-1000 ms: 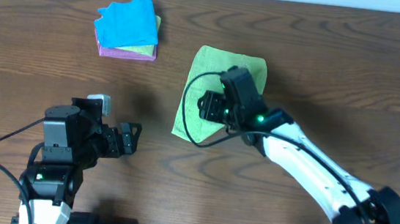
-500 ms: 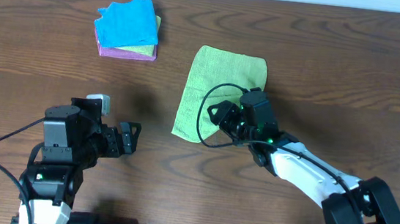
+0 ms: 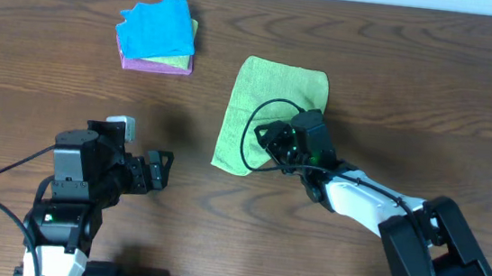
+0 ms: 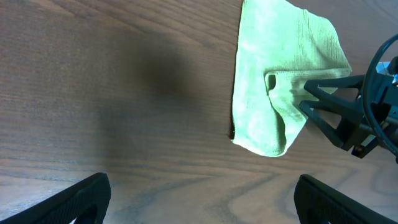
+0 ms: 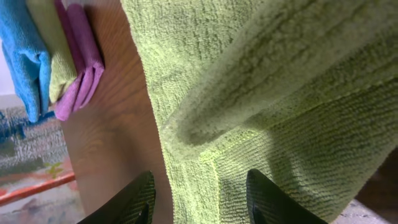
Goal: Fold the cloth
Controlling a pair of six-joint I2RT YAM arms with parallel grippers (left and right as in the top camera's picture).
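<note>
Nearest the front of the brown wooden table [image 3: 431, 92], the black left gripper [image 3: 159, 170] hangs with fingers spread wide, empty. Mid-table lies the lime yellow-green microfibre cloth [image 3: 258, 103], with the right gripper [image 5: 199, 202] at its near corner, fingers parted; whether it is grasping cannot be told. Farther back sits a blue-topped stack of folded cloths [image 3: 156, 34].

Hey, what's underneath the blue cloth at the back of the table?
Under the blue cloth lie a yellowish cloth and, lowest, a pink-purple cloth. Only their edges show; the rest is covered.
</note>
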